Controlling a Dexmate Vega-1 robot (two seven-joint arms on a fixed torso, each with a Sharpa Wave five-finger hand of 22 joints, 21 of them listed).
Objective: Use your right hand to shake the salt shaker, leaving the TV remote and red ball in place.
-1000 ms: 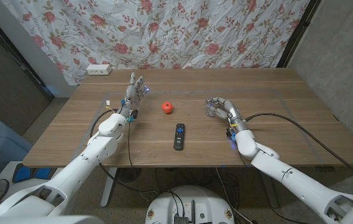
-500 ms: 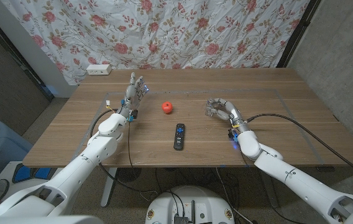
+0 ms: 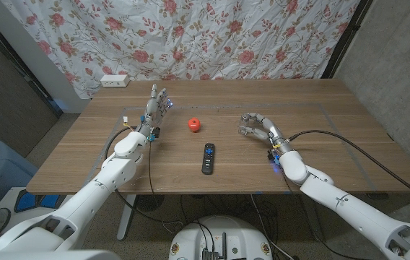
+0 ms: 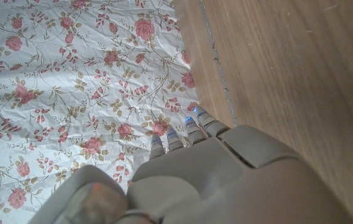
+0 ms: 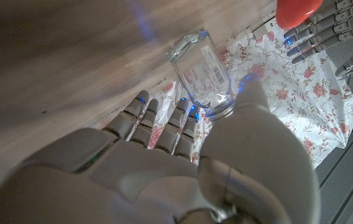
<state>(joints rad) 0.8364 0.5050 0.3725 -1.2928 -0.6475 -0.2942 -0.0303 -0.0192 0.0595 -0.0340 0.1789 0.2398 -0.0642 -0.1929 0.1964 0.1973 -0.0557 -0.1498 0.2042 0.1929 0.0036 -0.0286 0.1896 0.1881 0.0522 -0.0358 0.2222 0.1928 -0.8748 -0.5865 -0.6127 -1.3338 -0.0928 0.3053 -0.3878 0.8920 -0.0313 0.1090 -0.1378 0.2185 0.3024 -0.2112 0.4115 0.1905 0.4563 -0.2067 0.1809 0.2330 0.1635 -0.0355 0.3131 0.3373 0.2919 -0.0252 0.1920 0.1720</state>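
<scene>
Shaker release: we see right hand (image 3: pixel 257 126) with fingers curled round salt shaker (image 5: pixel 202 73) at tabletop (image 3: pixel 335 144) right-centre; open fingers, let go, back away, avoid TV remote (image 3: pixel 208 157), red ball (image 3: pixel 193 124); left hand (image 3: pixel 156 108) spread, holding nothing.

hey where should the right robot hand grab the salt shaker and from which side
Grip the salt shaker around its clear middle, below the cap. It stands upright, a smooth narrow cylinder. The right robot hand is already by it on the side away from the red ball, so wrapping from there seems best.
</scene>
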